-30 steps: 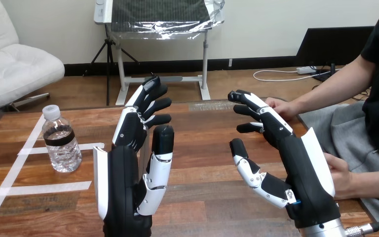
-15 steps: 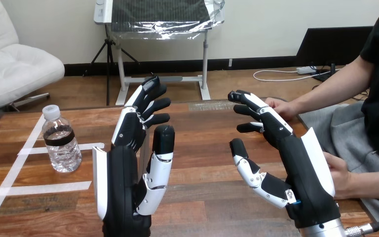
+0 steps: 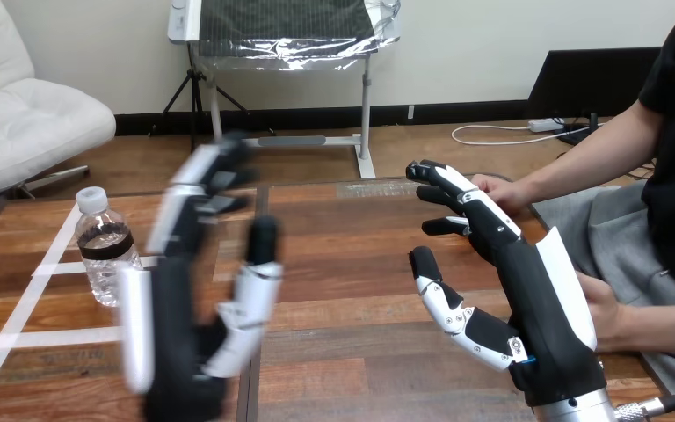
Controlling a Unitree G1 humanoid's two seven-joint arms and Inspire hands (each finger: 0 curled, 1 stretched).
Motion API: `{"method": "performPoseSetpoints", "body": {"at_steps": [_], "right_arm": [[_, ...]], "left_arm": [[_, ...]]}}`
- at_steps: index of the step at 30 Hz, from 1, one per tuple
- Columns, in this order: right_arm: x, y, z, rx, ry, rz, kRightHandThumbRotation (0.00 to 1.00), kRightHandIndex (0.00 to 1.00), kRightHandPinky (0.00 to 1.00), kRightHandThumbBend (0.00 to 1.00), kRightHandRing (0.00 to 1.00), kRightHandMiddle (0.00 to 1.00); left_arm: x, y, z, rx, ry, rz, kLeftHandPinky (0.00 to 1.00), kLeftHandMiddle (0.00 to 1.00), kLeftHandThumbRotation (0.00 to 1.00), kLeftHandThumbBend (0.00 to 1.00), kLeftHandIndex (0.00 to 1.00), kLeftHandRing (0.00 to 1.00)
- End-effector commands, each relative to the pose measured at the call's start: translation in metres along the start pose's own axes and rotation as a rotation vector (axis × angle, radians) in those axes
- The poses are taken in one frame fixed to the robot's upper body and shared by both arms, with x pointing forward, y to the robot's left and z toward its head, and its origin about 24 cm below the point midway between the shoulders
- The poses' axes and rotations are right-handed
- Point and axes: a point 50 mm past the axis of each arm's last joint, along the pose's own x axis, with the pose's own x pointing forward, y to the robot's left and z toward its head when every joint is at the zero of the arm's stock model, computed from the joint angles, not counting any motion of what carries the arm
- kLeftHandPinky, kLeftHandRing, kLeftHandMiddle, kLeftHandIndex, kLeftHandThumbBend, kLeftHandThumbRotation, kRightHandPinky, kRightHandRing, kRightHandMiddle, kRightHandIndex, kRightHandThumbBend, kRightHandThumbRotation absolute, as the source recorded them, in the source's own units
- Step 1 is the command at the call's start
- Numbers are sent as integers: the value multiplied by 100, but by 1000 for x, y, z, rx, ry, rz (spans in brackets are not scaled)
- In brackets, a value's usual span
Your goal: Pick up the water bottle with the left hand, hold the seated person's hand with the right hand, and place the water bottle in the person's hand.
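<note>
Fingers (image 3: 185, 189) straight and spread on both hands, holding nothing: water bottle (image 3: 108, 255) upright on desk (image 3: 352, 264) at far left, left hand (image 3: 180, 334) raised just beside it, right hand (image 3: 536, 308) raised mid-right, person's hand (image 3: 499, 189) on desk edge beyond.

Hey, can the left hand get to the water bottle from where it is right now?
Probably yes. The water bottle stands upright on the wooden table just left of the open left hand, and nothing lies between them.
</note>
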Motion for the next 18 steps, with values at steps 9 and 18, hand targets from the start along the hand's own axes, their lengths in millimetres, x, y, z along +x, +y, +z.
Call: {"method": "performPoseSetpoints", "body": {"at_steps": [9, 18], "right_arm": [[15, -6, 6, -1, -71, -35, 0, 84, 71, 14, 85, 91], [17, -5, 5, -2, -73, -33, 0, 84, 71, 15, 85, 90]], "left_arm": [[12, 32, -7, 170, 13, 159, 81, 89, 56, 49, 87, 87], [21, 44, -18, 253, 19, 177, 93, 94, 48, 62, 91, 94]]}}
